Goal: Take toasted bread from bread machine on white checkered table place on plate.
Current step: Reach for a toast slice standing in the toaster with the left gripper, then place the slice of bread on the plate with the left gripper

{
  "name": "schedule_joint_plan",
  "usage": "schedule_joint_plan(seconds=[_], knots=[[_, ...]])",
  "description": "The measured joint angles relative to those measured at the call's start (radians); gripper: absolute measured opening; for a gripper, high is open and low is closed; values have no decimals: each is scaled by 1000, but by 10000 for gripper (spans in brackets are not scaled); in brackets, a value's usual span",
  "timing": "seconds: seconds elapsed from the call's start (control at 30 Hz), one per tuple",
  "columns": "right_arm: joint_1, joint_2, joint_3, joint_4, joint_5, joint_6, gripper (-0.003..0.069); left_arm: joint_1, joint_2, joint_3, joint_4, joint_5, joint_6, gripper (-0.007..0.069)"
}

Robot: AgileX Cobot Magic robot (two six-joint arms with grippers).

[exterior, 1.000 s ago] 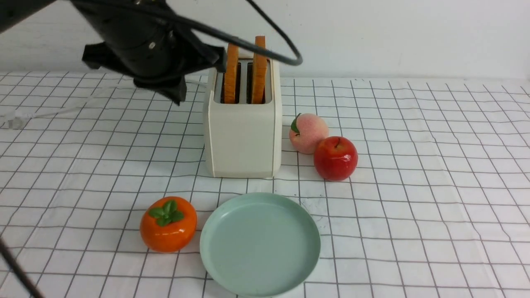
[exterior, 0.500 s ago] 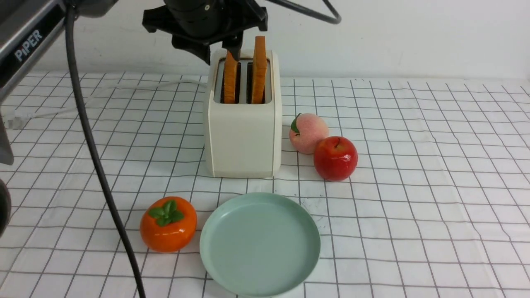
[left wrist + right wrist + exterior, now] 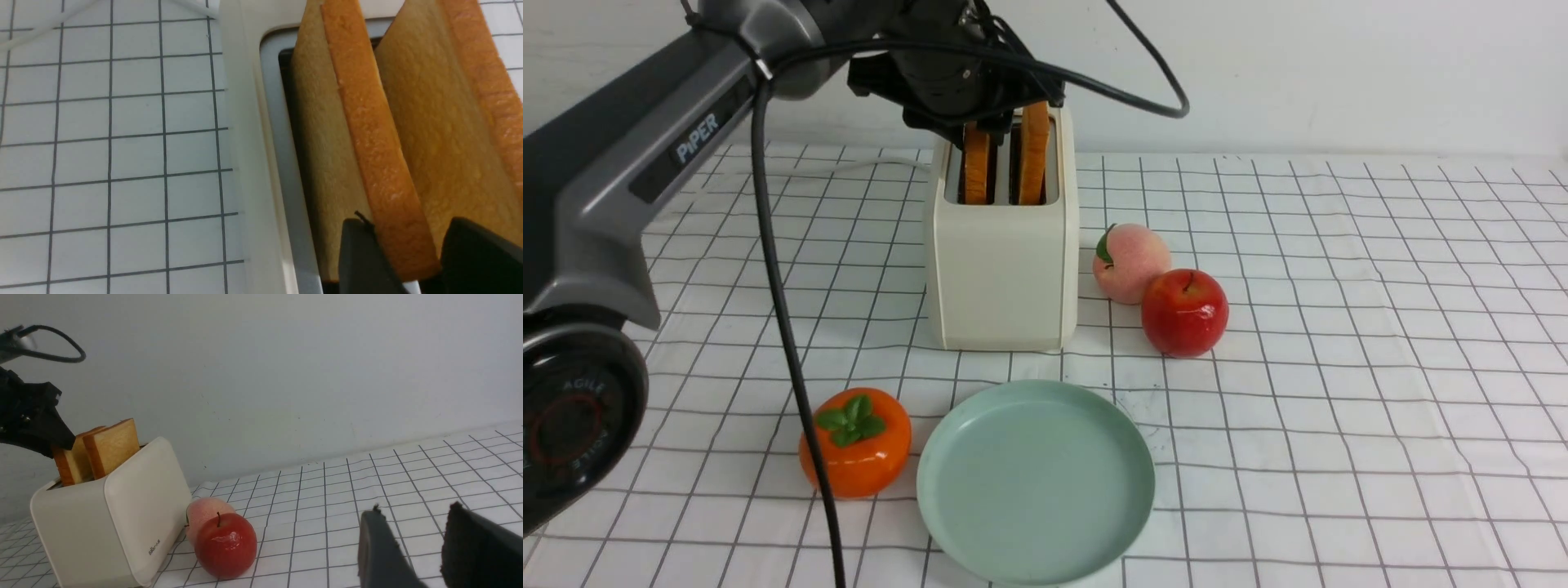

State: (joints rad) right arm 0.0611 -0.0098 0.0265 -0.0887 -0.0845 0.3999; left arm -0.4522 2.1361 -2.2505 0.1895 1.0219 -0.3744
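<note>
Left tool (image 3: 408, 223) straddles one toasted bread slice (image 3: 367, 122), grip unclear; right tool (image 3: 414, 510) jaws parted, empty.

Left gripper (image 3: 408, 257) swings in from the left of the bread machine (image 3: 1001, 269), passes over its top, drops onto the left slice (image 3: 367, 143), jaws now straddling that slice, close against both faces.

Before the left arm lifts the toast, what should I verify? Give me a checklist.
1. Left pincer straddles the left toast slice: ok.
2. Grip firm on that slice: cannot tell.
3. Bread machine upright on the table: ok.
4. Plate bare, in front of the bread machine: ok.
5. Right pincer open, holding nothing, away from the bread machine: ok.
</note>
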Motion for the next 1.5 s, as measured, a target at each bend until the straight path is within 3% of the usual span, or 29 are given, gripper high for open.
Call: schedule_joint_plan(seconds=[0.17, 0.43, 1.23, 1.5], knots=[[0, 0, 0, 0, 0, 1, 241, 0, 17, 0, 1, -7, -2, 233], [0, 0, 0, 0, 0, 2, 241, 0, 18, 0, 26, -7, -3, 99], [0, 0, 0, 0, 0, 2, 241, 0, -232, -5, 68, 12, -13, 99], [0, 0, 0, -3, 0, 2, 241, 0, -411, 23, -53, 217, 86, 99]])
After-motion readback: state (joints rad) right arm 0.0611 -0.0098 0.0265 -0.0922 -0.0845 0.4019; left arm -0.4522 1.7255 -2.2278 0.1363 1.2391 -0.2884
